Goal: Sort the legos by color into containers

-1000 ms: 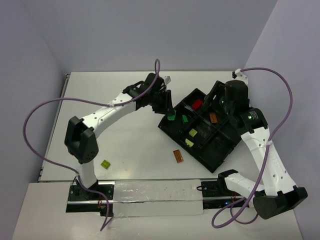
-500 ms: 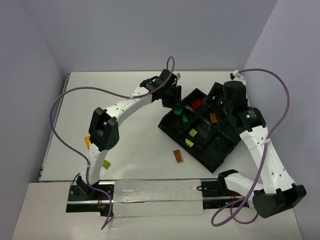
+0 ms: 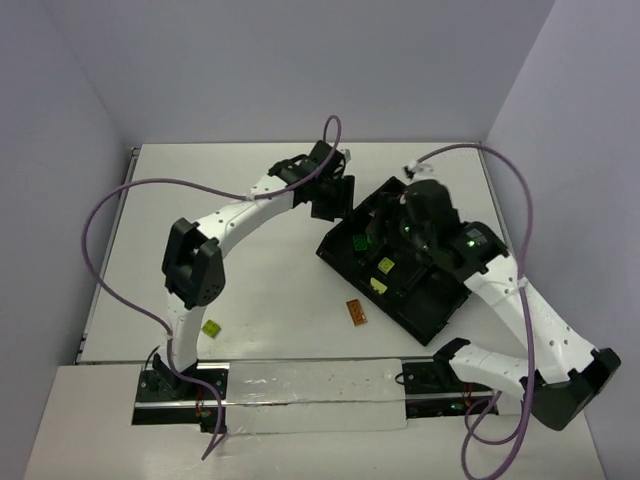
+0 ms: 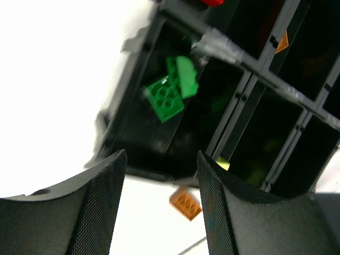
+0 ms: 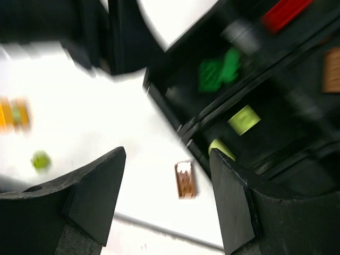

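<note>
The black divided tray (image 3: 437, 310) lies right of centre. Its near-left compartment holds two green legos (image 3: 357, 242), also in the left wrist view (image 4: 170, 93) and the right wrist view (image 5: 218, 69). Pale yellow-green legos (image 3: 383, 267) lie in the adjacent compartment. A red lego (image 5: 284, 13) and an orange one (image 5: 332, 69) lie in farther compartments. An orange-brown lego (image 3: 357, 313) lies on the table in front of the tray. My left gripper (image 3: 338, 200) is open and empty beside the tray's left corner. My right gripper (image 3: 385, 228) is open and empty above the tray.
A yellow-green lego (image 3: 211, 327) lies on the table near the left arm's base. The right wrist view shows it (image 5: 40, 159) with an orange-and-yellow piece (image 5: 13, 114) farther left. The white table (image 3: 250, 280) has walls at the back and right.
My left gripper carried a green lego over the tray, let it drop into the near-left compartment and drew back. My right arm swung left over the tray.
</note>
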Robot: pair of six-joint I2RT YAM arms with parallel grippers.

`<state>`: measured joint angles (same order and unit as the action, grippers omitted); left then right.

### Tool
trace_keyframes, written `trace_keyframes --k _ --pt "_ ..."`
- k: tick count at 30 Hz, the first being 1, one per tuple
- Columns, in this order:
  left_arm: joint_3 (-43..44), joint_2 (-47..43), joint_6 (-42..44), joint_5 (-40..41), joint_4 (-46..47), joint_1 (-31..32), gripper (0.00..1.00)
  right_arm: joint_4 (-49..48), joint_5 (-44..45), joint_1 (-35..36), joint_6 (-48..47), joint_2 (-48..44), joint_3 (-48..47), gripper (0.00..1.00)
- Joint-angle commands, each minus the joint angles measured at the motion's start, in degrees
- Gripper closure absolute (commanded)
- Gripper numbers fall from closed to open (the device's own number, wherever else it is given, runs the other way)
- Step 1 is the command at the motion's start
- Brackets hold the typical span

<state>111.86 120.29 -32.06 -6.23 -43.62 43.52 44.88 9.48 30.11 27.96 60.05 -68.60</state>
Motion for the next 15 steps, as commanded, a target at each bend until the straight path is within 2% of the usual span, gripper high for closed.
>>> trace_keyframes --k 1,4,7,15 --pt "-5.3 -12.7 1.4 3.2 -1.0 -6.2 0.36 1.3 0.0 10.8 3.2 2.1 7.2 0.28" --pt "-11.5 -20.4 1.2 4.7 -1.0 -11.4 0.3 -2.1 1.1 15.4 6.9 2.9 16.0 0.28" --pt "-15.2 -25.8 1.3 7.6 -2.1 -17.0 0.25 -6.3 2.2 18.8 9.6 5.1 20.5 0.27" --pt "-16.4 -30.4 1.2 11.1 -4.3 -20.9 0.24 -16.9 1.6 24.3 10.6 14.4 27.4 0.25"
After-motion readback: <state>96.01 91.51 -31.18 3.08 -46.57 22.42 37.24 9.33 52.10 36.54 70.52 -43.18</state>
